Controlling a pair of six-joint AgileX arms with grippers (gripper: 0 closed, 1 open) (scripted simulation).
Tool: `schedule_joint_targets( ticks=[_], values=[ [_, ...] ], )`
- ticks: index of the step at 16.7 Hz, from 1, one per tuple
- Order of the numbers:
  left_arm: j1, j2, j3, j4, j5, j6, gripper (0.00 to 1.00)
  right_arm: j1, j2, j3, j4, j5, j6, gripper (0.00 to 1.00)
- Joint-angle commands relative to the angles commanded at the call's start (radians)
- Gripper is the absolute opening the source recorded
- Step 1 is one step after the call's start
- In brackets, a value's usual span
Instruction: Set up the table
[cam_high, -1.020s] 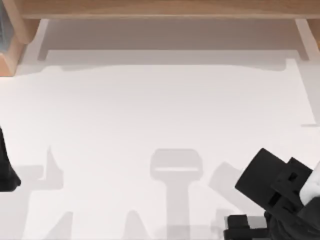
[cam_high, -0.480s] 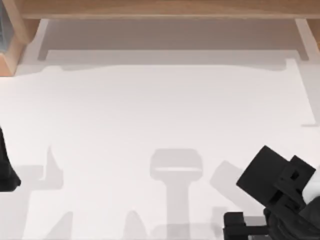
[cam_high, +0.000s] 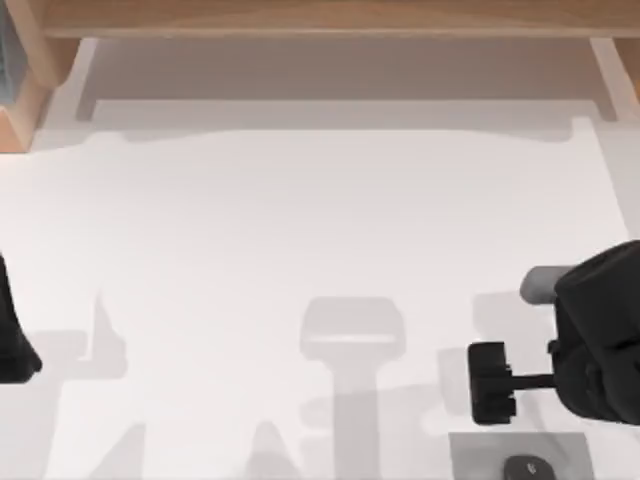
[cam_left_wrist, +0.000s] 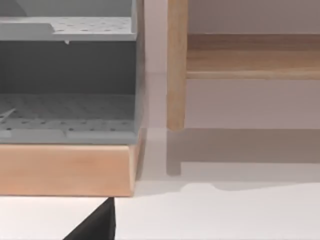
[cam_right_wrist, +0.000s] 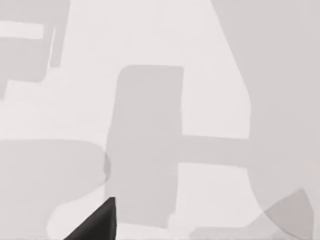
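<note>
The right arm swings up off the near-right corner of the white surface (cam_high: 320, 220), uncovering a grey pad (cam_high: 520, 455) with a dark mouse (cam_high: 527, 466) there, its tool (cam_high: 490, 382) unreadable as spread or closed, the left arm parked at the left edge.

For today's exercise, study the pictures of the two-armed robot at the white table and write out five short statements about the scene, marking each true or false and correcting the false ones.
1. The right gripper is over the table's right part, near the front edge. True.
2. A grey pad with a small dark mouse on it lies at the front right. True.
3. The left arm reaches over the table's middle. False: it sits at the left edge.
4. Plates and cups cover the table's middle. False: the white top is bare there.
5. A wooden rack with grey shelves stands by the table. True.
</note>
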Motion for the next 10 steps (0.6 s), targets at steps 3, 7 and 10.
schedule_joint_targets(
  ticks=[3,7,10],
  values=[
    [0.000,0.000,0.000,0.000,0.000,0.000,1.00,-0.165,0.014,-0.124,0.316,-0.005,-0.170,1.00],
    [0.000,0.000,0.000,0.000,0.000,0.000,1.00,-0.414,0.084,-0.289,0.732,-0.023,-0.425,1.00],
    [0.000,0.000,0.000,0.000,0.000,0.000,1.00,-0.596,0.152,-0.386,1.005,-0.049,-0.636,1.00]
  ],
)
